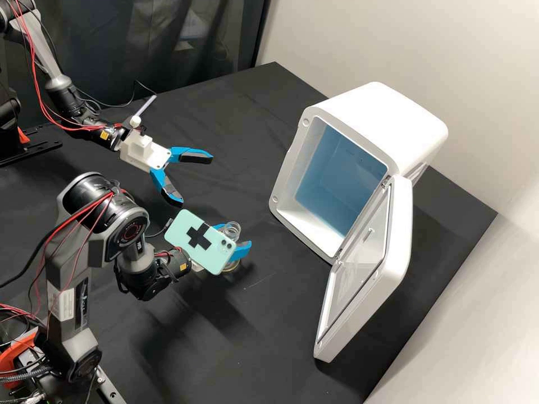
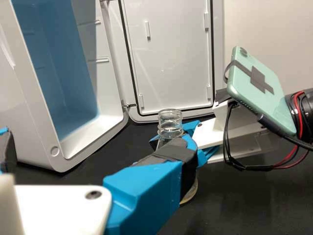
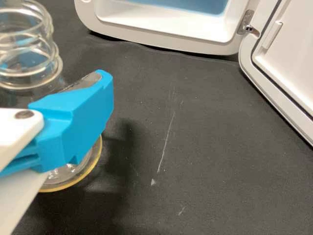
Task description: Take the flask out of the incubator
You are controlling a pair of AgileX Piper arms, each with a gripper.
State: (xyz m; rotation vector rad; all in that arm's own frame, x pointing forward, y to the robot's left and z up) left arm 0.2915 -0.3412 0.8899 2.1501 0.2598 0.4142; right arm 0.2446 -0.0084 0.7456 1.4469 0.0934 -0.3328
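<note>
- The right fingers (image 1: 242,250) are gripping the clear flask (image 1: 231,229), which is standing upright on the black counter (image 1: 252,320), outside the incubator.
- At 11 o'clock from the flask, the left fingers (image 1: 191,155) are hanging spread wide, holding nothing.
- At 2 o'clock, the white incubator (image 1: 382,118) is sitting with its door (image 1: 387,264) open.

No words or numbers can be read. The one plain sign is a black plus-shaped tape cross (image 1: 197,238) on the back of the mint-green phone (image 1: 210,249), left of the white box-shaped incubator (image 1: 393,129). Farther left, a pale sticker (image 1: 66,306) on the near dark grey arm link bears print too small to read.
</note>
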